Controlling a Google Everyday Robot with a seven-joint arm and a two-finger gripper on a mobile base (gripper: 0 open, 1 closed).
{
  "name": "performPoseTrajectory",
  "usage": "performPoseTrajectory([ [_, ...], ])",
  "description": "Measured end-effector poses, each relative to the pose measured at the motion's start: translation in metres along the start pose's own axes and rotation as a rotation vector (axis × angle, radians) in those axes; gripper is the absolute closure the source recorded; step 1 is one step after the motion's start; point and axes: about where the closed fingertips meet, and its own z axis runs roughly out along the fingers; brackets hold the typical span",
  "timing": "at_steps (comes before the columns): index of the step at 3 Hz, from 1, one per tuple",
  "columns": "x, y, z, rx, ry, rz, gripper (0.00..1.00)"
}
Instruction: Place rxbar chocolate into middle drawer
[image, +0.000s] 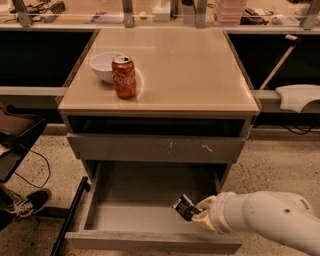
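The middle drawer (130, 215) is pulled open at the bottom of the cabinet, with a smooth grey floor and a plain front panel. My gripper (186, 207) reaches in from the right on a white arm, low over the drawer's right front corner. It is shut on the rxbar chocolate (183, 204), a small black bar with pale lettering that sticks out to the left of the fingers. The bar hangs just above the drawer floor.
A red soda can (123, 76) and a white bowl (104, 65) stand on the beige cabinet top at the left. A closed grey drawer front (155, 148) with pale scratch marks sits above the open drawer. A black stand (70, 215) and a shoe (22, 202) are on the floor at left.
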Motion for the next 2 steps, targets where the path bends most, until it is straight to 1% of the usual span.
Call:
performPoseTrajectory([
  [1,0.017,-0.027,0.034,0.076,0.021,0.003,1.00],
  [2,0.020,-0.068,0.061,0.125,0.053,0.069,1.00],
])
